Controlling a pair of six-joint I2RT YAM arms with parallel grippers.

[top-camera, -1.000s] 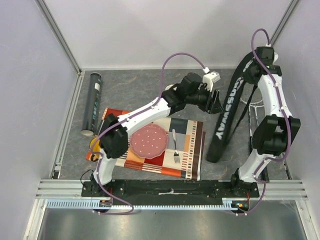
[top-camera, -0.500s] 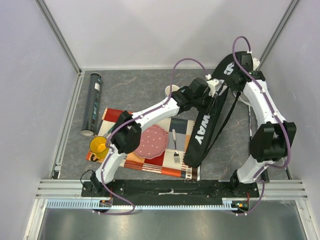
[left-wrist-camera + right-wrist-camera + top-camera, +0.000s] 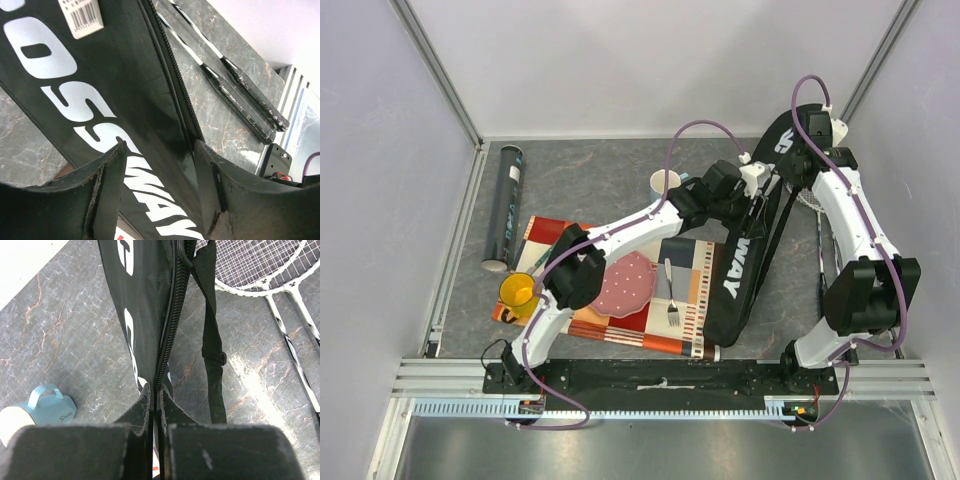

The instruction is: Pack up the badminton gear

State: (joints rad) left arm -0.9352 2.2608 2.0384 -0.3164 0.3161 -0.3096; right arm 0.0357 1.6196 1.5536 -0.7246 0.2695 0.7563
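The black racket bag (image 3: 735,265) lettered "CROSSWAY" lies slanted from the back right down onto the placemat's right edge. My right gripper (image 3: 790,153) is shut on the bag's zipper edge (image 3: 167,340) at its upper end. My left gripper (image 3: 757,207) is open, its fingers (image 3: 107,190) standing either side of the bag's edge over the lettering (image 3: 100,90). Two rackets (image 3: 818,205) lie on the table right of the bag; their heads (image 3: 260,265) and shafts (image 3: 240,95) show in the wrist views. The dark tube (image 3: 507,205) lies at the far left. No shuttlecocks are in view.
A light blue cup (image 3: 665,182) stands behind the left arm, also in the right wrist view (image 3: 42,405). A checked placemat (image 3: 695,275) holds a pink plate (image 3: 623,282) and fork (image 3: 671,295). A yellow mug (image 3: 517,293) sits at its left end. Walls close in on three sides.
My right gripper swung the bag's upper end left from the right wall, and the bag now lies over the placemat's edge. My left gripper moved down onto the bag's edge.
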